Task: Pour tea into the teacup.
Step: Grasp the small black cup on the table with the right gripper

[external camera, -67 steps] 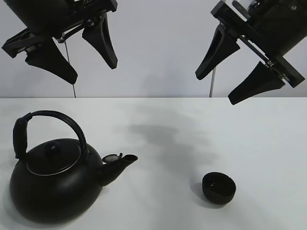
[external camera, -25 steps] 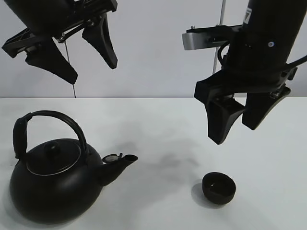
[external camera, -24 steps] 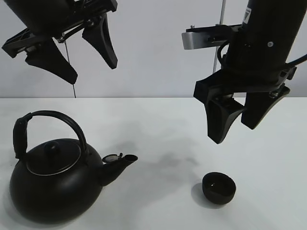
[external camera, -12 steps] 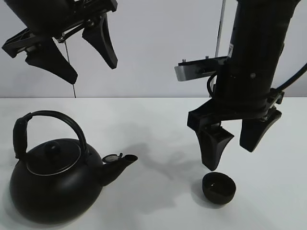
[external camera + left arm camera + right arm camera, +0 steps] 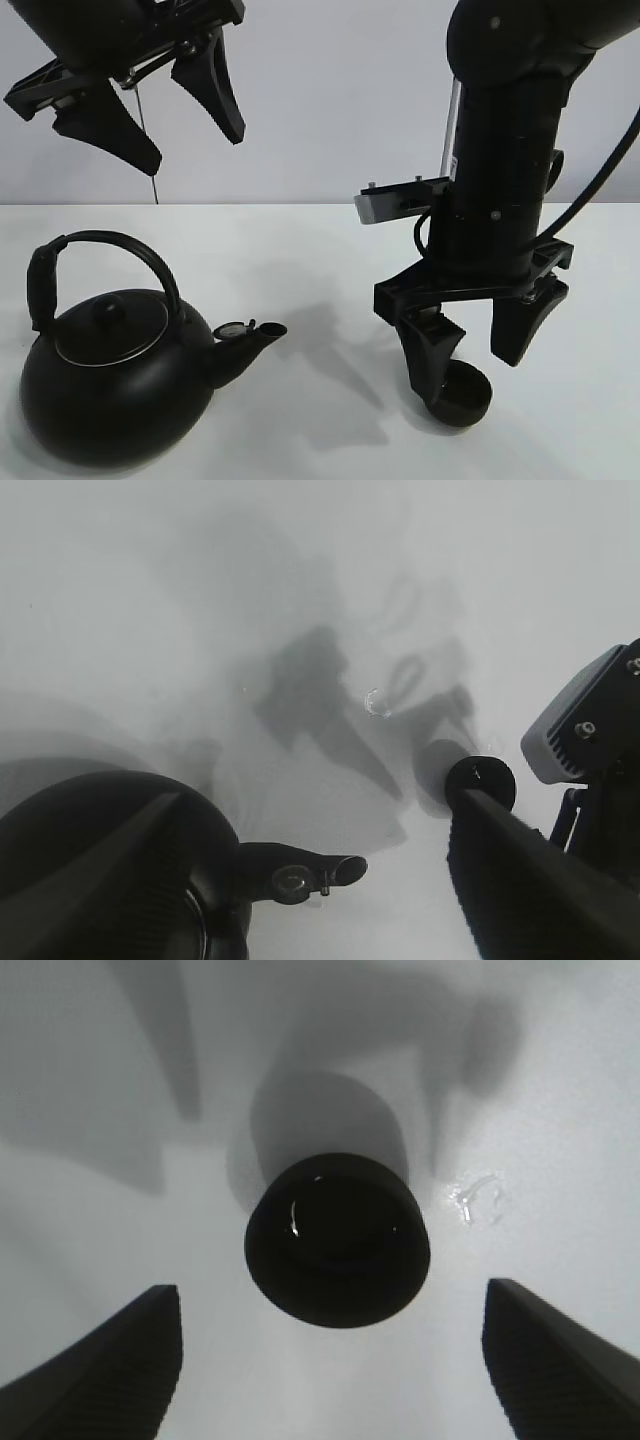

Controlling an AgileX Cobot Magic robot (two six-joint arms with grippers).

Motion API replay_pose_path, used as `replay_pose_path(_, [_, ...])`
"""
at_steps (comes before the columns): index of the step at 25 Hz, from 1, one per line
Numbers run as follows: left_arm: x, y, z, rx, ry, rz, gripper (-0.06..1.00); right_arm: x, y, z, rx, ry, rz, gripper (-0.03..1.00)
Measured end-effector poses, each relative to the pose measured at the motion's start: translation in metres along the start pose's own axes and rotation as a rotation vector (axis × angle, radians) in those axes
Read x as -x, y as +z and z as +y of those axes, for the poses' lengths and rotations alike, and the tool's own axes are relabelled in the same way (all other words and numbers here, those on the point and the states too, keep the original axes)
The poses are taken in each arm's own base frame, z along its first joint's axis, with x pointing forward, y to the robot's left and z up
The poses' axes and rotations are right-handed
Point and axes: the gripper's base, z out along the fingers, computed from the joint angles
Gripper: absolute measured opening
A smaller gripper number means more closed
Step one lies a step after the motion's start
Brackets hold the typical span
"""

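Straddling the teacup (image 5: 463, 399), the right gripper (image 5: 470, 378) sits low over the white table (image 5: 320, 250), jaws spread wide with one finger on each side of the cup. The right wrist view shows clear table between the cup (image 5: 338, 1250) and each finger, so nothing is gripped. In the high view the nearer finger overlaps the cup's rim, but that is only occlusion. The cup stands upright on the table, front right, well apart from the kettle (image 5: 110, 400). Small glints show inside the bowl; cannot tell if there is liquid in it. A shiny mark (image 5: 478, 1200) lies just beside the cup on the table, possibly a water droplet. The kettle sits upright at front left, lid on, arched handle (image 5: 110, 244) up, spout (image 5: 262, 335) pointing toward the cup. The left gripper (image 5: 192, 150) hangs high above the kettle, jaws released and wide, holding nothing. Its wrist view looks down on the kettle (image 5: 222, 865) and the teacup (image 5: 481, 781).
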Motion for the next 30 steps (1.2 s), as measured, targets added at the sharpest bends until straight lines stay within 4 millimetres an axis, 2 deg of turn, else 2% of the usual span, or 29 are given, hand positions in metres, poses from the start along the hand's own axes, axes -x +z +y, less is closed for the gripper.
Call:
replay_pose_path(10, [0.000, 0.000, 0.000, 0.000, 0.000, 0.000, 0.52, 0.002, 0.004, -0.001, -0.006, 0.002, -0.003, 0.57])
replay_pose_path(20, [0.000, 0.000, 0.000, 0.000, 0.000, 0.000, 0.52, 0.002, 0.004, -0.003, -0.030, -0.155, 0.004, 0.57])
replay_pose_path(26, [0.000, 0.000, 0.000, 0.000, 0.000, 0.000, 0.52, 0.002, 0.004, -0.003, -0.027, -0.070, -0.001, 0.57])
replay_pose_path(30, [0.000, 0.000, 0.000, 0.000, 0.000, 0.000, 0.52, 0.003, 0.009, 0.008, -0.038, -0.089, 0.012, 0.57])
